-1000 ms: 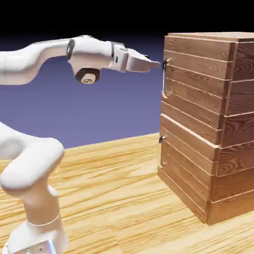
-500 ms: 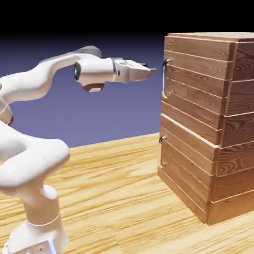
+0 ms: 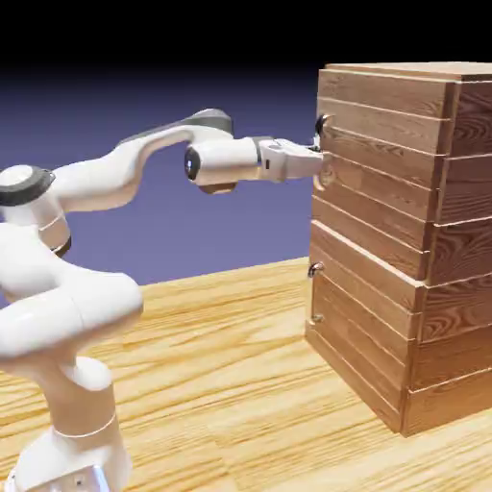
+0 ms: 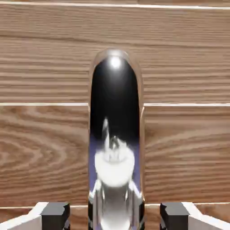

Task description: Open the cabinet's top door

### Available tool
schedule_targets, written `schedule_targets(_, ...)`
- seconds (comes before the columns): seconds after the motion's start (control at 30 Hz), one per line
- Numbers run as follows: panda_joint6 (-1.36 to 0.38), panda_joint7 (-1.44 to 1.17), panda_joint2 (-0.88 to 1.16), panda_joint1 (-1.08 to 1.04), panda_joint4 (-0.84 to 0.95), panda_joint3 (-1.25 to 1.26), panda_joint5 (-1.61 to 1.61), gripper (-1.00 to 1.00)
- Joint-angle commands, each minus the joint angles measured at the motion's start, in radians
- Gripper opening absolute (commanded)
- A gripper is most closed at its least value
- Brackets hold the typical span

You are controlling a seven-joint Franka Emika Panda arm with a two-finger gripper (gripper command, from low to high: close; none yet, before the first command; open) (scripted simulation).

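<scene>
The cabinet (image 3: 404,231) shows reddish-brown wood planks with strong dark grain and a smooth, faintly satin face. Up close, the top door (image 4: 45,134) reads as the same varnished timber, and its loop handle (image 4: 115,134) is polished metal, mirror-glossy. The arm (image 3: 96,183) looks like smooth white plastic with a soft sheen. The table (image 3: 231,365) is pale grained wood.

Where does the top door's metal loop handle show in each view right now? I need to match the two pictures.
Exterior view: the loop handle sits at the cabinet's upper left front edge, mostly hidden by the gripper.
Hand view: the loop handle fills the middle, a shiny bar between the two fingertips.
Shared landmark: the top door's horizontal planks behind the handle.
</scene>
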Motion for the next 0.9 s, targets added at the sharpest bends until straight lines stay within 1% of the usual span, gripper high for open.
schedule_targets(0.0, -0.036, -0.020, -0.007, 0.026, -0.036, -0.018, 0.010, -1.00)
schedule_targets(0.23, -0.304, -0.148, -0.031, 0.210, -0.290, -0.167, 0.013, -1.00)
schedule_targets(0.47, -0.604, -0.254, -0.040, 0.344, -0.513, -0.400, -0.122, -1.00)
schedule_targets(0.67, -0.834, -0.324, -0.025, 0.360, -0.613, -0.617, -0.298, -1.00)
schedule_targets(0.87, -1.051, -0.404, 0.045, 0.317, -0.645, -0.835, -0.503, -1.00)
